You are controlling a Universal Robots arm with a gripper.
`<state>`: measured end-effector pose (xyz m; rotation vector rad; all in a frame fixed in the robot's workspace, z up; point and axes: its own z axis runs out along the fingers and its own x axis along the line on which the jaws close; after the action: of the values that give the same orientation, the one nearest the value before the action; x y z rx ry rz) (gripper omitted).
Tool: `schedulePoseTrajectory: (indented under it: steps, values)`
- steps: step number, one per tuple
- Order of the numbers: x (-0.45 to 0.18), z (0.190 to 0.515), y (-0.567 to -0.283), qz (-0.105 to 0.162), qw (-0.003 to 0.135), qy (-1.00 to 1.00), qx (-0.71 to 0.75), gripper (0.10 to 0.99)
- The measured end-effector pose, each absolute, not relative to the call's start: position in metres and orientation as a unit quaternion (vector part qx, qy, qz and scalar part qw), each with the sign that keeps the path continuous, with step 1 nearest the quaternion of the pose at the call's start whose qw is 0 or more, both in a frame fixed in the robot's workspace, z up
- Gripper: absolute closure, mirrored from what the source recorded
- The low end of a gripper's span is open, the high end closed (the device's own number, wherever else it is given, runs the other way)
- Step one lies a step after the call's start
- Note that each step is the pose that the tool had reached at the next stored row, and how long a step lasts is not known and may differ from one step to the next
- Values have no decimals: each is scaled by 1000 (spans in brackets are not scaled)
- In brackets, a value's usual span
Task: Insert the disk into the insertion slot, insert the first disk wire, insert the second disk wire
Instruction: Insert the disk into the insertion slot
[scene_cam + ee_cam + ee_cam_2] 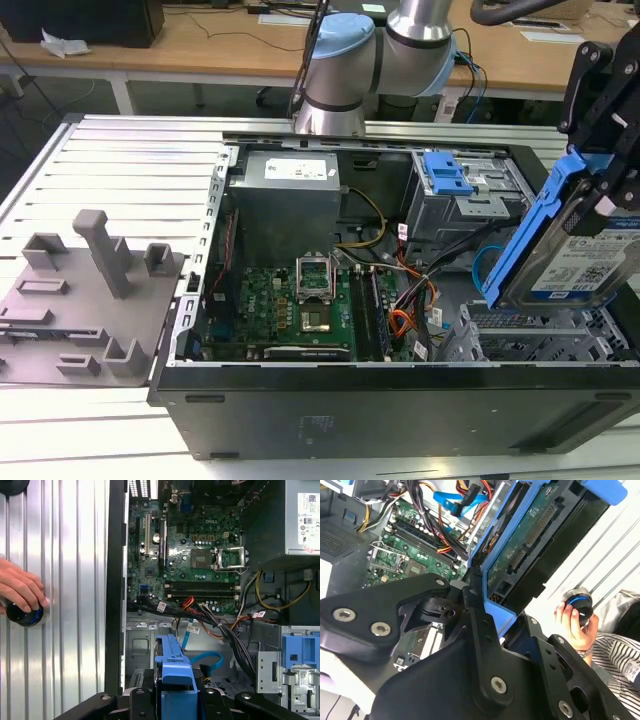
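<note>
Hard drive (585,255) held tilted by gripper (598,168), closed on its blue frame. In exterior view, placed at 3 o'clock of motherboard (290,300), just above low grey cage (540,338). Light-blue cable (483,262) looped at cage's 10 o'clock.

A hand (19,587) rests on a round black-and-blue knob (25,617) on the ribbed metal table (70,555), outside the black wall of the computer case (115,580). Inside the case you see the green motherboard (195,540) with its bare processor socket (228,560), the grey power supply (300,520) and a bundle of black wires (231,636). Your gripper (175,702) clamps the disk (172,667) by its blue frame, with the low grey drive cage (141,642) just beyond. A light-blue cable (207,657) curls beside the frame.
</note>
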<state>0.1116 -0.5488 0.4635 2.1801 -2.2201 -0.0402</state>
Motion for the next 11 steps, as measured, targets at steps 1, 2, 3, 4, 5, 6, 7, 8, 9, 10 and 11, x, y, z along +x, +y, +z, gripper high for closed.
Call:
schedulePoseTrajectory:
  steps: [1,2,3,4,5,6,7,8,9,10,11]
  values:
    - [112,464,-545,-13,15,-713,701,718]
    - [112,464,-543,-13,15,-713,701,718]
    - [112,464,-541,-13,15,-713,701,718]
    - [112,464,-539,-13,15,-713,701,718]
    - [112,464,-537,-13,15,-713,701,718]
    - [111,464,-537,-13,15,-713,700,718]
    - [111,463,-537,-13,15,-713,700,718]
    - [111,463,-537,-13,15,-713,701,718]
    - [111,463,-537,-13,15,-713,701,718]
    - [111,463,-537,-13,15,-713,701,718]
    - [111,463,-537,-13,15,-713,701,718]
